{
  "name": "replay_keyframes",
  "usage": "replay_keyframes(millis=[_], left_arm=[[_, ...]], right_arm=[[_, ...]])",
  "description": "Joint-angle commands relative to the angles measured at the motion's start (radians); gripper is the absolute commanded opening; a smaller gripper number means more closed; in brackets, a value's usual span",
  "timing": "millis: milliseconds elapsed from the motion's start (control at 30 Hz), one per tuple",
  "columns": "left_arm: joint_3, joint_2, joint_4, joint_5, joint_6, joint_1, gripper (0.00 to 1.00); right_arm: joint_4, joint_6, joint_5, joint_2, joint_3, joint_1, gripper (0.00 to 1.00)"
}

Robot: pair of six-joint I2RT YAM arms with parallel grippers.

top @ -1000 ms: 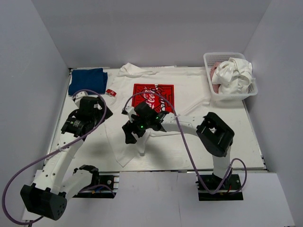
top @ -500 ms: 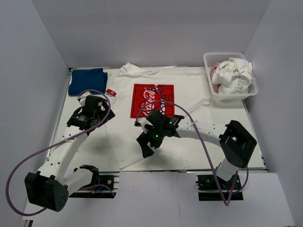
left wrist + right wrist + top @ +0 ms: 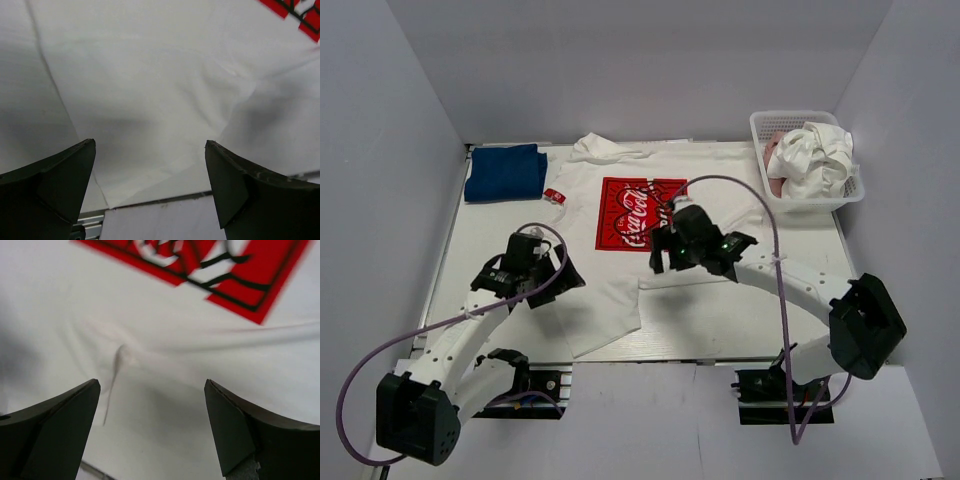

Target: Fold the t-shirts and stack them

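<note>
**A:** Delta vs the earlier frames: the left pincer [image 3: 555, 285] has come nearer and moved right. The right pincer [image 3: 665, 250] has swung from the near hem up to just below the red print [image 3: 640, 212]. The shirt's near-right edge has stayed where it was.

**B:** Layout, left to right?

**A:** The dark blue t-shirt [image 3: 505, 172] is folded flat in the far-left corner of the surface [image 3: 465, 232], apart from the rest. Just right of it is a small red-and-white tag [image 3: 555, 195]; I can't tell what it is.

**B:** Left arm?

**A:** Its pincer is spread wide with nothing between the fingers [image 3: 55, 185]. The wrist view shows plain white cloth below, with the shirt's near-left corner and the surface edge in frame.

**B:** The Coke shirt?

**A:** The Coca-Cola t-shirt [image 3: 720, 190] lies print-up at mid-surface. A loose flap [image 3: 605, 320] lies at near-left, and white cloth is bunched at the far edge [image 3: 600, 148].

**B:** Right arm?

**A:** Its pincer is also wide and empty, above the cloth on the near side of the print. Its wrist view shows a small raised wrinkle [image 3: 119, 357] below the gap. I can't tell whether it touches the cloth.

**B:** Far right?

**A:** The basket [image 3: 790, 114] sits in the far-right corner. It holds a crumpled white t-shirt [image 3: 820, 155] on top and a pink t-shirt [image 3: 772, 165] against its left wall.
</note>
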Motion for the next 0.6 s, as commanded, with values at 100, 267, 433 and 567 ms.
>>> replay_keyframes(millis=[100, 267, 433, 567], left_arm=[[-0.191, -0.012, 0.08, 0.373, 0.018, -0.004, 1.0], [-0.2, 0.083, -0.001, 0.428, 0.016, -0.014, 1.0], [-0.116, 0.072, -0.188, 0.26, -0.01, -0.024, 1.0], [-0.042, 0.094, -0.36, 0.102, -0.021, -0.024, 1.0]], right_arm=[[-0.047, 0.272, 0.167, -0.095, -0.098, -0.227, 0.9], [-0.039, 0.335, 0.204, -0.24, -0.212, -0.35, 0.9], [-0.029, 0.32, 0.175, -0.287, -0.258, -0.428, 0.9], [-0.004, 0.304, 0.132, -0.278, -0.269, -0.482, 0.9]])
